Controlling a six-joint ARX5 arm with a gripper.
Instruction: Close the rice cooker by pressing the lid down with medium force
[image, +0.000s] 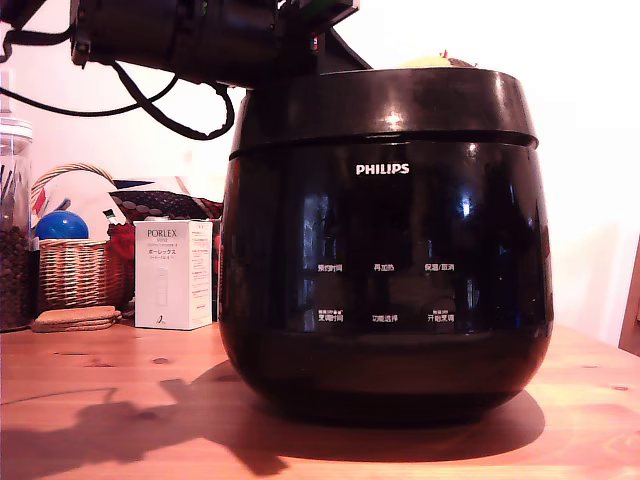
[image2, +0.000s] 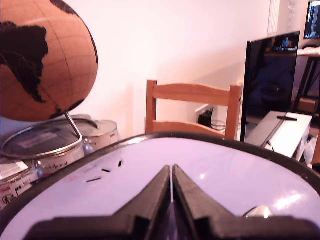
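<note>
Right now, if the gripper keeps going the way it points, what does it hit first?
The lid of the rice cooker: the shut gripper lies low over its glossy top, apparently touching. Beyond the rim, a wooden chair, depth unclear.

"PHILIPS" is printed in white on the front of the rice cooker (image: 385, 260), above two rows of small white Chinese button labels too small to be read. "PORLEX" is printed on the white box (image: 173, 274) beside it.
</note>
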